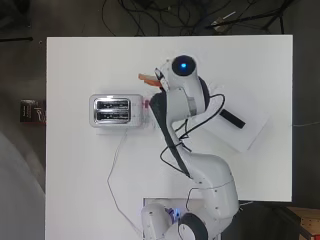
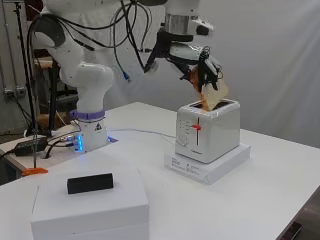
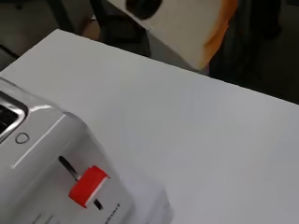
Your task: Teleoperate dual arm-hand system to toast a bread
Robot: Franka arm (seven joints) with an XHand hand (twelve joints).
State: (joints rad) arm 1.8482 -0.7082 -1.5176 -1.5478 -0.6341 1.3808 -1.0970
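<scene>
A white two-slot toaster (image 1: 111,111) (image 2: 207,130) (image 3: 42,154) stands on a flat white box (image 2: 207,169); its red lever (image 2: 198,127) (image 3: 88,185) sits near the top of its slot. My hand (image 2: 202,67) is shut on a slice of bread (image 2: 214,95) (image 1: 148,78) (image 3: 187,25) with an orange-brown crust. The slice hangs tilted in the air at about the height of the toaster's top. In the overhead view it lies off the lever end, not over the slots, which are both empty. The arm hides most of the hand from above.
A second white box (image 1: 235,120) (image 2: 90,205) with a black block (image 1: 232,119) (image 2: 90,183) on top lies near the arm's base side. The toaster's cord (image 1: 116,165) runs across the table toward the base.
</scene>
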